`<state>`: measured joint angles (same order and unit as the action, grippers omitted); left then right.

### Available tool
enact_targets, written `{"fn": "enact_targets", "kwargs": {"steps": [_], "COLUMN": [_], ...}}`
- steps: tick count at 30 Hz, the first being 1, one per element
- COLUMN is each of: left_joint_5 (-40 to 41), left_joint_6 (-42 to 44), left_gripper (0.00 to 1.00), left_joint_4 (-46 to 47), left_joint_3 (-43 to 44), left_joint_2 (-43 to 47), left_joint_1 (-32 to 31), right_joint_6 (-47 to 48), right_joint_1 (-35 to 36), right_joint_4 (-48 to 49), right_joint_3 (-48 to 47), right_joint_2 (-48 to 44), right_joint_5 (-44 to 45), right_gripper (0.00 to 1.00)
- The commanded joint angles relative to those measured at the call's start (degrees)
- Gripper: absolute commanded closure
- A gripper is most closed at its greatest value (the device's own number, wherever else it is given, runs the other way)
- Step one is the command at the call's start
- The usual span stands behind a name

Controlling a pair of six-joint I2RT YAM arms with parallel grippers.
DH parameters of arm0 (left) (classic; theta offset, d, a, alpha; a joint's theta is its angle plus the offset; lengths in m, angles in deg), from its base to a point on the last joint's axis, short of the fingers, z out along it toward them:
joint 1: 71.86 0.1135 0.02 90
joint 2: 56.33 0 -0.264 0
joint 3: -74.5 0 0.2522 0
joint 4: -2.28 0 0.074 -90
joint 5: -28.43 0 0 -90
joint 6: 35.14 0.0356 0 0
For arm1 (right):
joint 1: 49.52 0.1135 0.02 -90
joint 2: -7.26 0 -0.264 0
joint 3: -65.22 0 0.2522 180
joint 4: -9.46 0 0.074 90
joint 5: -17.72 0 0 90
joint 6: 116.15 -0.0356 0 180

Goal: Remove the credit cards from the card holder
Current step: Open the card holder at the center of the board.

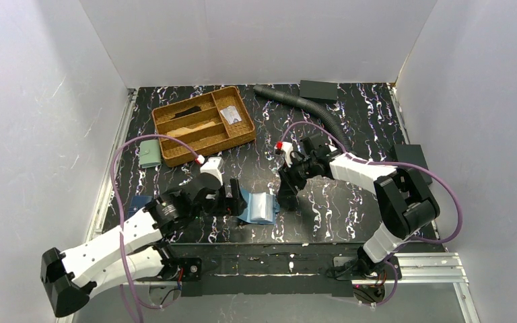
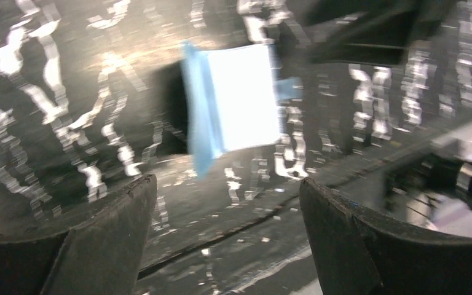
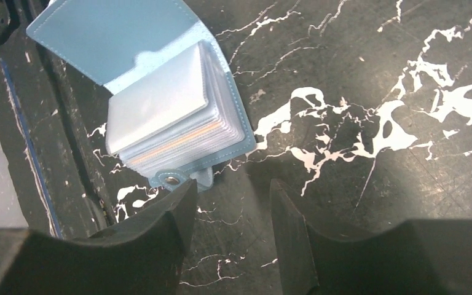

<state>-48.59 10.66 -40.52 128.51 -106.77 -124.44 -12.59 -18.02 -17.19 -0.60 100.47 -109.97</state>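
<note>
The card holder (image 1: 259, 207) lies open on the black marbled table, between my two grippers. Its teal cover flap (image 3: 98, 37) is folded back, and a stack of clear sleeves (image 3: 160, 104) is exposed. The orange edge of one of the credit cards (image 3: 178, 144) shows inside the stack; the rest of the cards are hidden in the sleeves. My left gripper (image 1: 232, 198) stands open just left of the holder, which appears blurred (image 2: 236, 110) beyond its empty fingers (image 2: 98, 239). My right gripper (image 3: 230, 196) is open and empty, its left fingertip beside the snap tab (image 3: 172, 180).
A wicker organiser tray (image 1: 205, 124) stands at the back left, with a pale green pouch (image 1: 150, 153) beside it. A navy wallet (image 1: 136, 204) lies under the left arm. A black corrugated hose (image 1: 303, 104) and black boxes (image 1: 318, 89) (image 1: 414, 158) sit at the back and right.
</note>
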Motion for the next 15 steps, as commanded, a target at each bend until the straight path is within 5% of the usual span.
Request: {"fn": "enact_targets", "kwargs": {"steps": [1,9,15], "left_joint_5": [-16.1,-22.1,-9.9], "left_joint_6": [4.5,-0.6,-1.1], "left_gripper": [0.16,0.23,0.25], "left_joint_4": [13.4,14.9,7.2], "left_joint_3": [1.3,7.0,12.5], "left_joint_2": [0.5,-15.3,-25.6], "left_joint_1": [0.4,0.2,-1.3], "right_joint_6": [5.8,6.0,5.5], "right_joint_1": [-0.4,-2.2,-3.5], "right_joint_4": [-4.3,-4.9,-4.7], "right_joint_3": [-2.8,-3.1,-3.1], "right_joint_2": [-1.6,-1.6,-1.4], "right_joint_5": [-4.1,-4.6,-4.1], "right_gripper": [0.45,0.45,0.45]}}
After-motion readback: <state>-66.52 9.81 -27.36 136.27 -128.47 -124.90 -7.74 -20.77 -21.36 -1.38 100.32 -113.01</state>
